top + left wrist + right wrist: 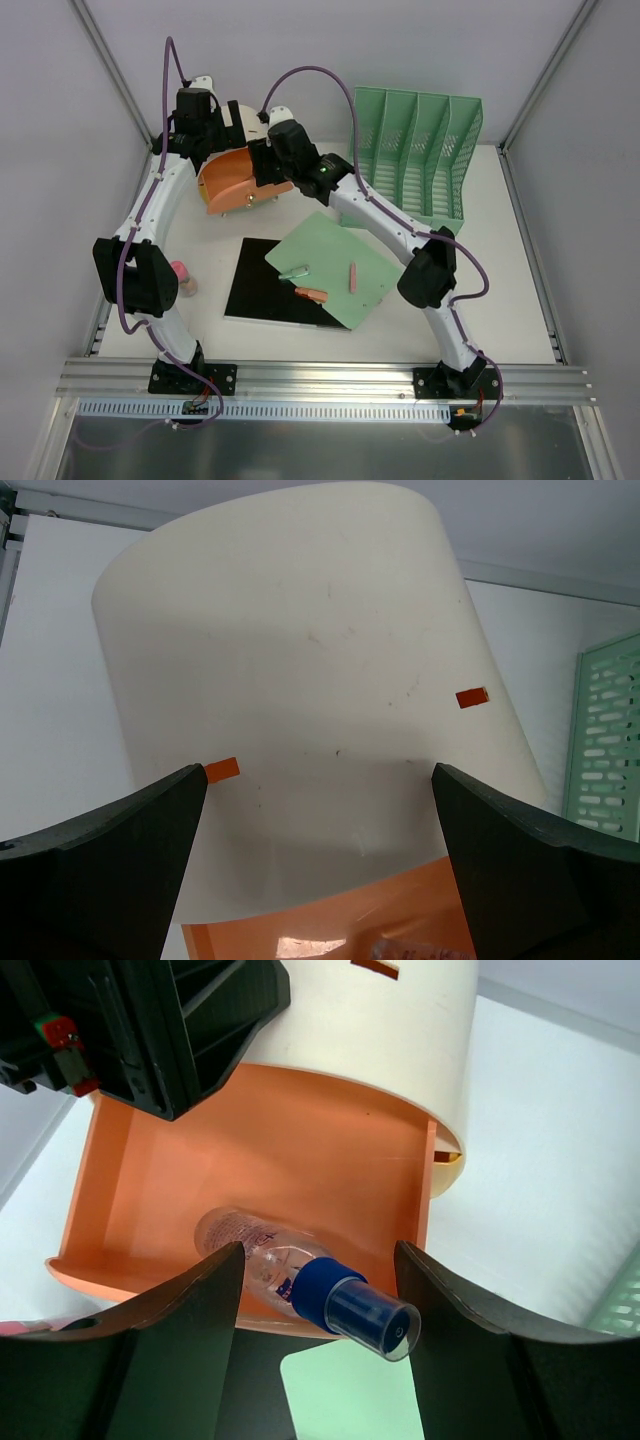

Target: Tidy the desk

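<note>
The white desk (500,300) holds a cream round organizer (300,650) with an orange drawer (250,1150) pulled out; both show in the top view (232,178). A clear spray bottle with a blue cap (300,1275) lies in the drawer, and its cap juts over the front edge. My right gripper (318,1250) is open, with one finger on each side of the bottle's cap end; in the top view it (265,165) is at the drawer. My left gripper (318,772) is open, its fingers astride the cream body above the drawer; it also shows in the top view (210,132).
A green file rack (420,150) stands at the back right. A green sheet (335,250) overlaps a black sheet (260,285) mid-desk, with three small pen-like items (312,293) on them. A pink item (182,275) sits by the left arm. Grey walls frame the desk.
</note>
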Motion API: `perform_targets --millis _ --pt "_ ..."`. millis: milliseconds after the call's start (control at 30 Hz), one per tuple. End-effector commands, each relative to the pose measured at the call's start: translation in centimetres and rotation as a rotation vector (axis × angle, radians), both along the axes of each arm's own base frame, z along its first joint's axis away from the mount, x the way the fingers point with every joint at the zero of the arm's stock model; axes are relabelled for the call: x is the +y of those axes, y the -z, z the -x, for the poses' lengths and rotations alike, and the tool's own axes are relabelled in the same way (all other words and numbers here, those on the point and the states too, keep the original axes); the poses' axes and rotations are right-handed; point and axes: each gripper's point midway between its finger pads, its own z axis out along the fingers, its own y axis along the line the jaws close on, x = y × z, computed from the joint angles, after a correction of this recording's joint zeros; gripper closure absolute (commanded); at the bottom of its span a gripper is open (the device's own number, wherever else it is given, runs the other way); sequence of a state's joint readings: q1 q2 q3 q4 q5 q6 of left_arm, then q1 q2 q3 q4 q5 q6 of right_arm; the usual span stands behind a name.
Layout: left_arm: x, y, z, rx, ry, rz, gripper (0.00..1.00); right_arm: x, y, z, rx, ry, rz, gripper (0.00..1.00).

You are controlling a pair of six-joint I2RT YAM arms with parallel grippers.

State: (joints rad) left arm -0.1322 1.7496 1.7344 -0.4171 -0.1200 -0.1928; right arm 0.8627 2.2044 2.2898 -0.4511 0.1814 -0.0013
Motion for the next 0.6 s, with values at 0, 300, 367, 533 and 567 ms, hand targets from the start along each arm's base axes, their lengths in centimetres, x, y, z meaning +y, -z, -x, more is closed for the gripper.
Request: perform_targets --millis 0,300,367,533,567 --pt "-0.2 0.0 1.2 0.021 0.018 -0.023 0.01 -2.1 -6.0 0.1 -0.133 0.038 0.004 0.34" --pt "-0.1 -0.1 1.2 0.020 0.018 -0.028 0.01 -2.9 -5.5 -0.2 -0.168 0.065 0.083 0.34" --pt "-0.1 -0.1 1.2 0.019 0.016 -0.029 0.01 -2.6 -5.5 -0.1 -0.171 0.061 0.082 0.34" --pt "-0.1 -0.3 1.3 0.016 0.015 -0.030 0.01 -1.3 -4.8 0.2 -0.152 0.026 0.055 0.33" --pt "-0.1 -0.2 1.2 0.018 0.016 -0.029 0.01 -1.0 -4.9 0.2 -0.152 0.020 0.048 0.33"
